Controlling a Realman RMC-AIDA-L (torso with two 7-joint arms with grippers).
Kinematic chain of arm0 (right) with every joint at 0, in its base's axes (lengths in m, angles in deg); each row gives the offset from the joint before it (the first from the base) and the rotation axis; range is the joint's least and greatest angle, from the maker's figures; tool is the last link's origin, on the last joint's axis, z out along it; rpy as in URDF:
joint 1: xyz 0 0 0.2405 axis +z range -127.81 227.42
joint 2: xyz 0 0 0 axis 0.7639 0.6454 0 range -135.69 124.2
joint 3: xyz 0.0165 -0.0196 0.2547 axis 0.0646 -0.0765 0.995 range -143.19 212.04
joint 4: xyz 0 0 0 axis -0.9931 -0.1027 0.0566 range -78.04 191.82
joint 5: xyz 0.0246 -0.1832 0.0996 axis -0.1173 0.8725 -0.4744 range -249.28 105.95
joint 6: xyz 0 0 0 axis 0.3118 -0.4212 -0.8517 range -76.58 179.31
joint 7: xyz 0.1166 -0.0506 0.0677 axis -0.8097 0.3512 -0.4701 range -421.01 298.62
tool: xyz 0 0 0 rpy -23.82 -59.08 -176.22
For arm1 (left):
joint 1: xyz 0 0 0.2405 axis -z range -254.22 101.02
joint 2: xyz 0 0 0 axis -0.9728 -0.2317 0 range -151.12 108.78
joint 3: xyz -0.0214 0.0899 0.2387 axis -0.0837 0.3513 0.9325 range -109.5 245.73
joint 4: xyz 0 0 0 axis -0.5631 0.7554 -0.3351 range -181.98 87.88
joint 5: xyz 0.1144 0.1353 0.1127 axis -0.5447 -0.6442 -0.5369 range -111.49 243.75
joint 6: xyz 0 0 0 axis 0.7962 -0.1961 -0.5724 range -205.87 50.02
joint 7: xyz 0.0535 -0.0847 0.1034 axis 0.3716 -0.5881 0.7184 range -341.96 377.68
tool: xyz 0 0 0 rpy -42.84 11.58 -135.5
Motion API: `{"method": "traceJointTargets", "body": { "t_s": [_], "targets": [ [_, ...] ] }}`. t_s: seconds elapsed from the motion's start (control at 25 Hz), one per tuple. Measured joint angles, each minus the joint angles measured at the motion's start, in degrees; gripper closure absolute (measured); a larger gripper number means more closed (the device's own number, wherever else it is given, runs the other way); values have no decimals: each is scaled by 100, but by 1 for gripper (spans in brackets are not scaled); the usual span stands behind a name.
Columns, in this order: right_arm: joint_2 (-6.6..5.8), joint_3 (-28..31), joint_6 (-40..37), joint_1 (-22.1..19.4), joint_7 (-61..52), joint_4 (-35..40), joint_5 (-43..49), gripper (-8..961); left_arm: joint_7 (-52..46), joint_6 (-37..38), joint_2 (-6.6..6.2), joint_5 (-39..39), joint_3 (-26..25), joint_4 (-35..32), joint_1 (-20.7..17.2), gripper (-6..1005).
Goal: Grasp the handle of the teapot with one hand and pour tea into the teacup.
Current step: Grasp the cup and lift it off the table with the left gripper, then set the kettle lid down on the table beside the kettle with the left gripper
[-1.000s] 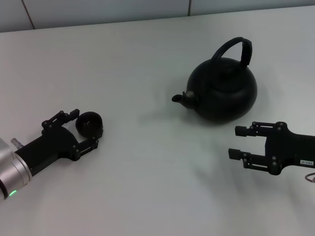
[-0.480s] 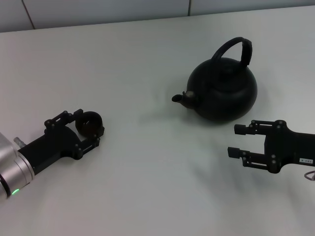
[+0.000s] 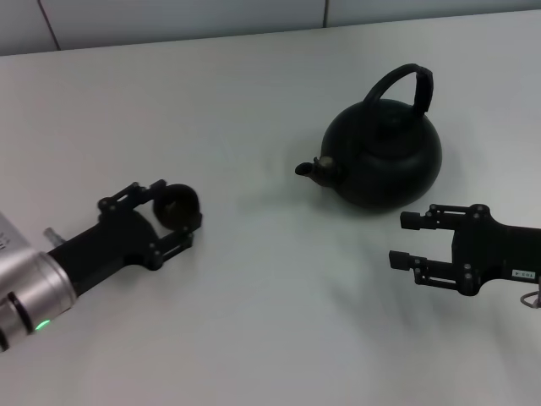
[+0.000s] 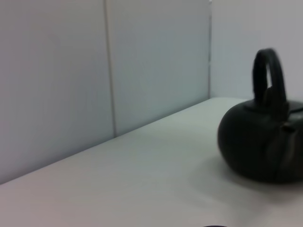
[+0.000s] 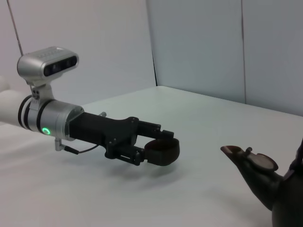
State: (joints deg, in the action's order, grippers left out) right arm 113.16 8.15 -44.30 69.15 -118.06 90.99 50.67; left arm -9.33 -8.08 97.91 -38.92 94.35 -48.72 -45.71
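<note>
The left pincer (image 3: 173,222) is clamped around the small black teacup (image 3: 177,207), held just above the white worktop (image 3: 254,321). The right pincer (image 3: 407,241) hovers with fingers partly open, just beside the black teapot (image 3: 385,156), clear of its arched handle (image 3: 404,83).

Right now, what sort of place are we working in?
Probably a lab or test bench, not a kitchen: a bare white table backed by plain panelled walls, holding only the teapot and the teacup, which the left gripper holds.
</note>
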Motion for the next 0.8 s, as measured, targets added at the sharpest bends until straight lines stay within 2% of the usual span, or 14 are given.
{"method": "traceJointTargets", "body": {
  "t_s": [0.28,0.8],
  "targets": [
    [0,0,10,-5,0,3,0,347,173,-146,8,-52,-16,491,511,288],
    [0,0,-1,-20,0,25,1,347,302,-433,9,-51,-38,751,682,266]
  ]
}}
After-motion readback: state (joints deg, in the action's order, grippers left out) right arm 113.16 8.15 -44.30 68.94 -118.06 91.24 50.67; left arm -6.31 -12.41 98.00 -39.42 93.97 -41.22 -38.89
